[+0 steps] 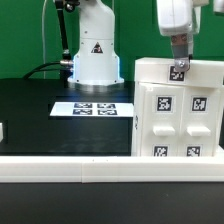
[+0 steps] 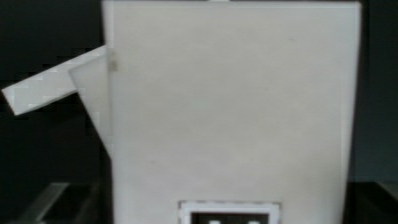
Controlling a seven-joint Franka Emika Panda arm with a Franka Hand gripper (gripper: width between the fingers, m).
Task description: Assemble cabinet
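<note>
The cabinet (image 1: 177,108) is standing upright on the black tabletop (image 1: 40,115), at the exterior view's right and near the front. It is a tall white box. The face turned to the exterior camera is carrying small raised panels set in two columns, and each panel that can be read is wearing a black-and-white tag (image 1: 163,103). Whether anything is lying inside its compartments cannot be told, since no opening is facing either camera.

The hand (image 1: 178,68) is hanging straight down from the arm at the cabinet's top edge, with a tag on the cabinet just below it. The fingertip that shows is in front of the cabinet's top part, and the exterior view is not showing whether the fingers are open, closed or gripping the cabinet.

In the wrist view the cabinet (image 2: 222,105) is filling most of the picture as one broad plain white face. A separate white strip (image 2: 54,85) is showing at a slant past one side of it, lower down and partly hidden by it. A tag (image 2: 233,215) is showing at the picture's edge. The fingers are showing at the two bottom corners.

The marker board (image 1: 92,108) is lying flat on the tabletop, well apart from the cabinet and nearer the arm's white base (image 1: 95,55). A low white rail (image 1: 60,167) is running along the tabletop's front edge.
</note>
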